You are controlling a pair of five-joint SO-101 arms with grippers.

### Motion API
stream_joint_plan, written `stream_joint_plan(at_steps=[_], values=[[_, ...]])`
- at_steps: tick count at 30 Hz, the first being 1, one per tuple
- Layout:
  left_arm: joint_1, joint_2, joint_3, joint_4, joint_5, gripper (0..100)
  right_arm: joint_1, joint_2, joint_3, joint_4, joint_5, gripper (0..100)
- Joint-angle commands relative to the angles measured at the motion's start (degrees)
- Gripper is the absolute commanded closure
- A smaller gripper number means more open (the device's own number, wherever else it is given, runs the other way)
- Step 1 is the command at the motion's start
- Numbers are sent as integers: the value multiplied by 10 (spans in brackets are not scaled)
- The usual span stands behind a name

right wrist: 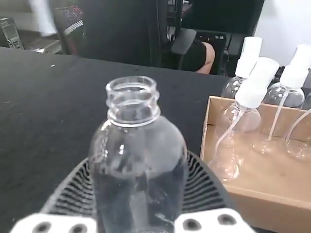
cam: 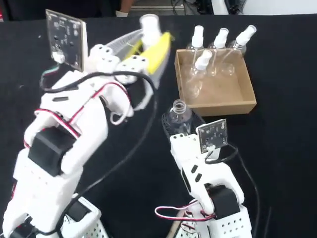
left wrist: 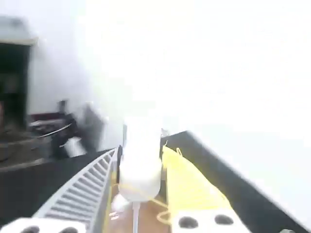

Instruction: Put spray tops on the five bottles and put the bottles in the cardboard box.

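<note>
The task is mostly done: four capped bottles already stand in the box, each with a spray top on. One open bottle has no top yet and is outside the box, just beside its near left corner, held above the table. What is left, by my reading, is to bring the last top over that neck, fit it, and set the bottle in the box with the others. The right arm has its jaws closed on the open bottle, one dark ribbed jaw on each side of the lower body, which stands upright with its threaded neck well above them. The left arm reaches toward the far side of the table, and its jaws, one yellow and one pale, are clamped on the top. The white head sits between them near the tips, and the thin tube runs back along the gap between them. The top is well apart from the open neck, farther back over the table and to the left of the box.
</note>
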Motion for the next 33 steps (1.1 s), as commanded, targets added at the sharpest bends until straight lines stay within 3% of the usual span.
stream_joint_plan(at_steps=[1, 8, 21, 27, 33], values=[[58, -11, -4, -46, 19, 970, -9, -56, -7, -18, -4, 987], [84, -6, 97, -174, 19, 970, -9, -56, -7, -19, -4, 987], [65, -91, 181, -185, 20, 970, -7, -56, -9, -19, -4, 987], [65, -105, 184, -252, 20, 970, -7, -56, -9, -19, -3, 987], [64, -105, 216, -234, 20, 970, -6, -56, -7, -19, -3, 987]])
